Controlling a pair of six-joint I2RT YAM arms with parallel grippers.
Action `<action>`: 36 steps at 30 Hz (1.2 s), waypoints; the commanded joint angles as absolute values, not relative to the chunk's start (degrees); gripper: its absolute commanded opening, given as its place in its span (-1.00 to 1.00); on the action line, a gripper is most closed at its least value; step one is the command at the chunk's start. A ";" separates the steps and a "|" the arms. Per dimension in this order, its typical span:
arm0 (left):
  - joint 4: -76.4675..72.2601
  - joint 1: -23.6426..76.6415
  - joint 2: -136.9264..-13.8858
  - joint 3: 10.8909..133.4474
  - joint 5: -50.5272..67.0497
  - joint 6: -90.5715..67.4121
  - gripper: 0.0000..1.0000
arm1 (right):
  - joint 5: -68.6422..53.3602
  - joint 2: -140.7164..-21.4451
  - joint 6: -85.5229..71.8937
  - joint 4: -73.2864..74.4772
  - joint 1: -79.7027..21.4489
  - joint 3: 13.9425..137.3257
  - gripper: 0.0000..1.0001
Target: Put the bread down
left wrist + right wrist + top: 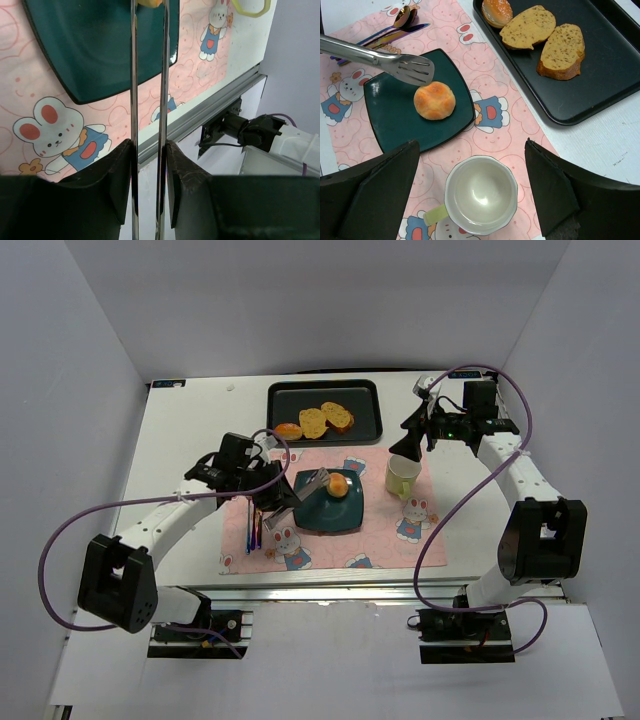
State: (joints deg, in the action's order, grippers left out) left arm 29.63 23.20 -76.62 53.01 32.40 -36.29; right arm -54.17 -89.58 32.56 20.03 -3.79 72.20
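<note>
Left gripper (149, 165): clamped on the handles of the tongs (134, 75), pressing the 2 arms nearly parallel.
Tongs' long axis: runs straight ahead from the fingers, out over the teal plate (395, 125).
Bread (434, 100): sits on the plate just beyond the tong tip and slightly to one side; I cannot tell if they touch.
Right gripper (471, 145): spread wide and holding nothing, above the cup (480, 195); the bread lies ahead and to its left.
Nearer arm: the left, by my judgement; drawing the tongs back along their axis would clear the bread.

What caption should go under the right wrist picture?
Small round bread resting on the teal plate, metal tongs close beside it, an empty cup nearby.
</note>
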 commanded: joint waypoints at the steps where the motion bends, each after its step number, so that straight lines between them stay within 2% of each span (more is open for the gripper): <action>1: 31.37 22.15 -74.10 55.72 31.55 -35.25 -0.17 | -55.28 -87.89 32.78 20.48 -3.52 72.25 0.79; 20: 36.74 16.79 -72.95 58.88 30.33 -32.43 -0.21 | -55.55 -87.63 33.05 20.21 -3.52 71.81 0.79; 23: 38.05 14.34 -72.69 59.76 26.57 -31.38 -0.43 | -55.63 -87.45 33.40 20.39 -3.43 71.63 0.79; 24: 38.58 12.24 -72.51 60.11 24.72 -30.85 -0.69 | -55.72 -87.28 33.66 20.48 -3.51 71.54 0.79; 26: 39.29 10.03 -71.98 60.99 18.04 -28.75 -0.88 | -55.81 -87.01 34.27 20.48 -3.60 71.46 0.79; 29: 37.80 6.07 -72.16 61.87 10.76 -25.32 -0.97 | -56.07 -87.10 34.37 20.65 -3.60 71.54 0.79; 36: 24.54 0.01 -74.79 58.29 5.73 -16.27 -0.99 | -56.86 -87.36 35.33 22.15 -3.60 72.42 0.79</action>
State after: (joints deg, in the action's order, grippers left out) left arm 32.18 1.34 -74.94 59.40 11.00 -22.94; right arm -54.70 -89.34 34.06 21.06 -3.81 72.16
